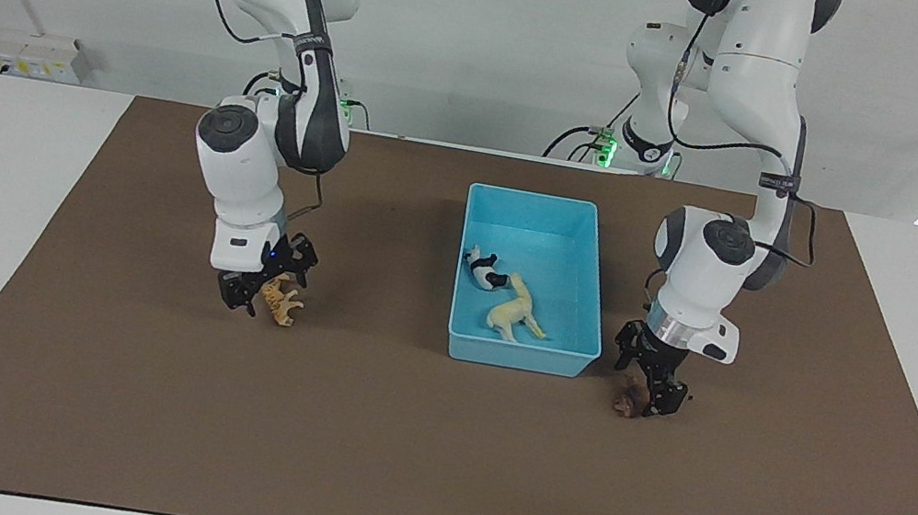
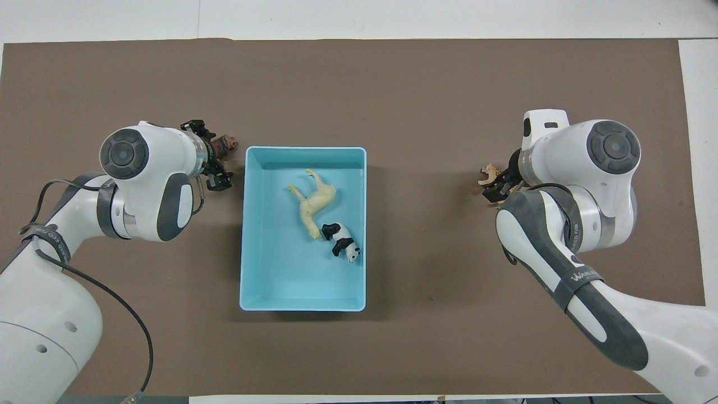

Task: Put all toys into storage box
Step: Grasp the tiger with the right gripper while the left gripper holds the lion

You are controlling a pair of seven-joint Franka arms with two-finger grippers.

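On brown table mat (image 1: 422,475): light-blue storage box (image 1: 519,356) at centre, long sides running away from the robots. Inside the box: cream-white horse (image 1: 516,314) lying on its side, black-and-white panda (image 1: 484,269) touching it at the end nearer the robots; same pair in the overhead view, horse (image 2: 314,202) and panda (image 2: 343,241).

Toward the right arm's end of the table: orange striped tiger (image 1: 282,300) on the mat, well apart from the box. Right gripper (image 1: 268,282) hovering above the tiger, fingers spread wide, not closed on it. From overhead, right gripper (image 2: 499,182) largely hidden under its own wrist, tiger (image 2: 489,171) showing only at its tip.

Toward the left arm's end of the table: brown lion (image 1: 630,396) on the mat, just beside the box corner farthest from the robots. Left gripper (image 1: 651,378) down at the lion, fingers likewise spread, straddling the figurine; contact with it not discernible. From overhead, left gripper (image 2: 212,160) partly under its wrist, lion (image 2: 226,145) protruding beside the box's rim.

Both figurines outside the box resting on the mat, neither lifted.
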